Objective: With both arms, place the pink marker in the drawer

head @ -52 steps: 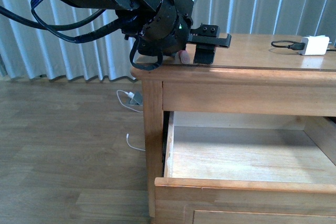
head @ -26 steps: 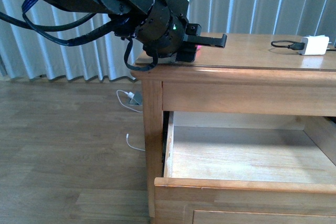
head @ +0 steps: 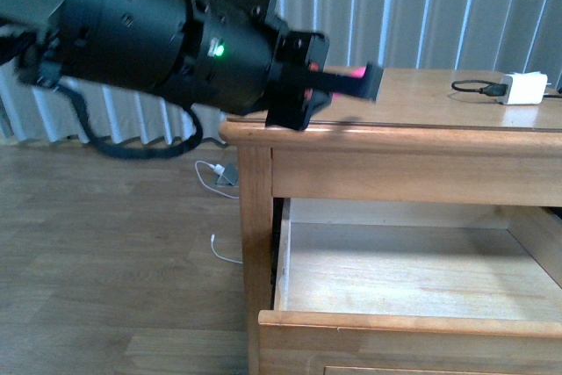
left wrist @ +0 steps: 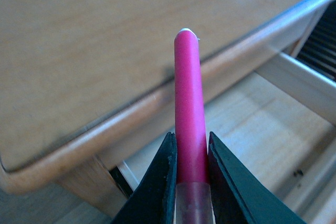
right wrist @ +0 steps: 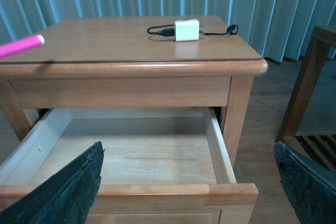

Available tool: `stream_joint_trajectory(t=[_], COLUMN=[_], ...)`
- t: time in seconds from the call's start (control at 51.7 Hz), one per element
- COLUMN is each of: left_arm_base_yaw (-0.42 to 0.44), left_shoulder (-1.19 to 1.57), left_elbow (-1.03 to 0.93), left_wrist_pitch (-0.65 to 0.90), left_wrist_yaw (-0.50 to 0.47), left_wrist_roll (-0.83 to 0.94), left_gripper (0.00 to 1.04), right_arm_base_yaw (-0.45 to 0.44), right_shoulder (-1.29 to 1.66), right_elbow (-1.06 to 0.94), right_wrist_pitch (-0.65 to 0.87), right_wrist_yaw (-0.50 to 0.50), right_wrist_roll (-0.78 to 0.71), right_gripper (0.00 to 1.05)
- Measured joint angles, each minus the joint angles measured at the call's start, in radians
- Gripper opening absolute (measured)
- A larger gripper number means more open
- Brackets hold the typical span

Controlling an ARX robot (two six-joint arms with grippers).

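Pink marker (left wrist: 189, 98), held in my left claw (left wrist: 189, 141), above the bench (left wrist: 79, 51) edge.
Claw closed near its cap end; the long free barrel could pivot or slip, dropping short of the open drawer (right wrist: 131, 150).

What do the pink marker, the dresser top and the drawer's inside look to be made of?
The pink marker: likely plastic, smooth uniform barrel with a translucent cap end. The dresser top: wood, apparently varnished, grain showing under a soft sheen. The drawer inside: paler wood, duller, perhaps unfinished.
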Motion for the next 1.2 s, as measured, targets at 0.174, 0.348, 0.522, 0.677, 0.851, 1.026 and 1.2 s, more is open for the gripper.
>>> stream_joint_trajectory(t=[0.174, 0.348, 0.522, 0.677, 0.851, 1.026, 1.2], left_arm_base_yaw=[-0.013, -0.053, -0.100, -0.137, -0.161, -0.170, -0.170], left_shoulder=[-0.003, 0.074, 0.207, 0.303, 0.372, 0.418, 0.429], left_elbow=[-0.089, -0.072, 0.015, 0.103, 0.190, 0.232, 0.222], left_wrist_pitch=[0.015, 0.047, 0.050, 0.032, -0.016, -0.056, -0.050], left_wrist_yaw=[0.026, 0.007, -0.027, -0.043, -0.066, -0.098, -0.138], left_wrist_roll=[0.042, 0.039, 0.003, -0.033, -0.053, -0.056, -0.056], left_gripper=[0.15, 0.15, 0.15, 0.15, 0.15, 0.15, 0.39], right_arm_base_yaw=[0.000, 0.000, 0.000, 0.000, 0.000, 0.000, 0.000], right_shoulder=[0.000, 0.000, 0.000, 0.000, 0.000, 0.000, 0.000], right_elbow=[0.000, 0.000, 0.000, 0.000, 0.000, 0.000, 0.000], right_wrist_pitch=[0.000, 0.000, 0.000, 0.000, 0.000, 0.000, 0.000], right_wrist_yaw=[0.000, 0.000, 0.000, 0.000, 0.000, 0.000, 0.000], right_wrist_roll=[0.000, 0.000, 0.000, 0.000, 0.000, 0.000, 0.000], right_gripper=[0.96, 0.96, 0.96, 0.96, 0.96, 0.96, 0.96])
